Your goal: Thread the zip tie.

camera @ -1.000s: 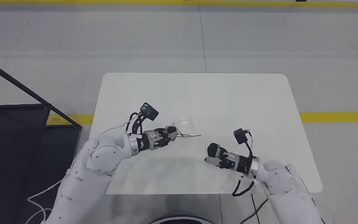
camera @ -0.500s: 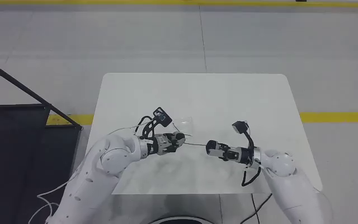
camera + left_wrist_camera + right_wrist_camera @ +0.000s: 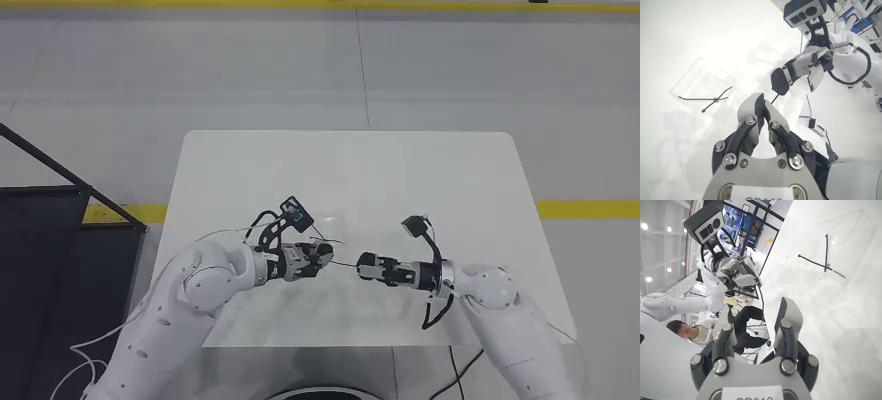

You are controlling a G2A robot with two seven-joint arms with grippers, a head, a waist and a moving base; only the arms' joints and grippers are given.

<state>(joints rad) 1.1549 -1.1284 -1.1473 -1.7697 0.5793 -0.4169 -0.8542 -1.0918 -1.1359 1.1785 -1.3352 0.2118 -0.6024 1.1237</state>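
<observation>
Over the white table [image 3: 420, 170], the left gripper [image 3: 763, 103] is clamped tight on a thin black zip tie [image 3: 774, 98]; the tie's free end points across at the right gripper [image 3: 755, 308], whose fingers are spread wide and grip nothing; just beyond the two grippers a clear tray [image 3: 687, 79] lies on the table, with two loose ties [image 3: 715, 99] crossed inside; the tie's held end is hidden between the left pads; whether its tip touches the right gripper's dark pad cannot be told
</observation>
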